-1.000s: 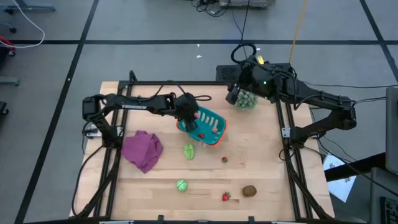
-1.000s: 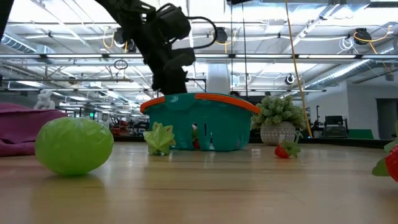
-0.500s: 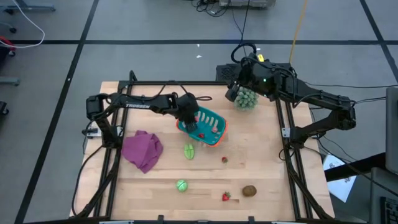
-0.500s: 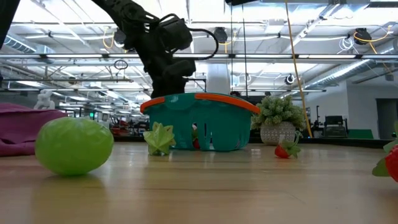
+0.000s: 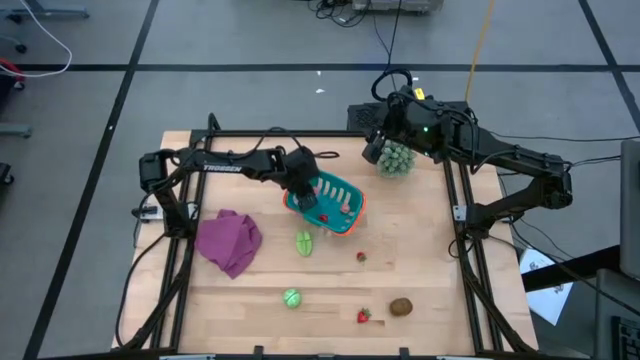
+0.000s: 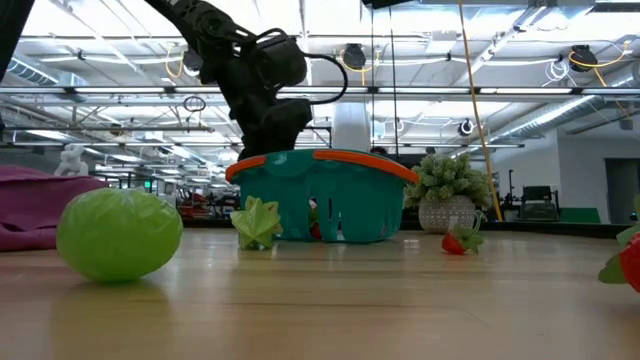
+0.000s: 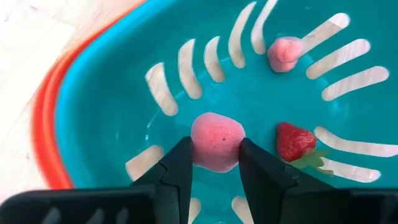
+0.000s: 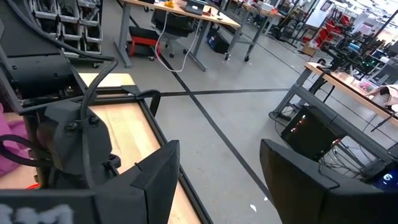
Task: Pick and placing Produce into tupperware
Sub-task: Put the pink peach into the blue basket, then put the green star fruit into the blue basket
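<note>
From the front edge of the tabletop [image 5: 420,270], a green piece [image 5: 291,297], a strawberry [image 5: 364,316] and a kiwi [image 5: 401,307] wait. Farther in, the left gripper [image 7: 214,163] hangs inside the tupperware [image 5: 352,212], jaws clamped on a pink piece [image 7: 216,140]. Best to release low, clear of the strawberry inside [image 7: 295,142]. At the back, the right gripper [image 5: 374,152] idles, jaws apart.

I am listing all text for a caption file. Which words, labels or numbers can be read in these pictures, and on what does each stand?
"TROSSEN": white letters on the left arm, high view, just readable.
No other text readable: none on the basket, produce or cloth; signs in the room behind are too small.
</note>
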Tool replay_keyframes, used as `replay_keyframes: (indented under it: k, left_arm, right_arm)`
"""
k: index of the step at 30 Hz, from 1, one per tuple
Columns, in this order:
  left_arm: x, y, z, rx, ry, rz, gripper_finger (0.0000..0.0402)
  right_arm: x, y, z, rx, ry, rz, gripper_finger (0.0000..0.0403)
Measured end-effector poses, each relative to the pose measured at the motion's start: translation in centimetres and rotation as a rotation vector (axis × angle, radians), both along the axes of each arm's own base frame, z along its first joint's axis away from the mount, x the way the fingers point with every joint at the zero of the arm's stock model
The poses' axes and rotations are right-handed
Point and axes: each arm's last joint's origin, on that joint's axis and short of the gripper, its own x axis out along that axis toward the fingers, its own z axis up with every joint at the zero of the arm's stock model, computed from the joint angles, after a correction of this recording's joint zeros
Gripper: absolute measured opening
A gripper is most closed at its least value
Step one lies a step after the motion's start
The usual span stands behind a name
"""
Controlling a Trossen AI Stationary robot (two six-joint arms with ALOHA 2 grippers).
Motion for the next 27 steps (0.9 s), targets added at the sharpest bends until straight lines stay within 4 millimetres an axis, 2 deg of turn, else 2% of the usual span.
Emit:
replay_keyframes:
  k: [7,18,25,27]
  left_arm:
    - [-0.07,0.09,-0.01,-0.025,-0.003,-0.010,0.0113]
    - [-0.08,0.12,-0.02,-0.020,-0.001,0.001,0.0182]
    - [0.19,0.26,0.17,0.015,-0.029,0.005,0.0199]
    - [0.12,0.17,0.93,0.040,-0.058,-0.002,0.0200]
  right_arm:
    - [0.00,0.01,-0.01,0.001,0.000,0.000,0.0215]
    - [-0.01,0.03,-0.05,0.003,0.005,0.002,0.0215]
    - [-0.01,0.03,-0.08,0.004,0.007,0.002,0.0215]
    - [-0.01,0.03,-0.08,0.004,0.007,0.002,0.0215]
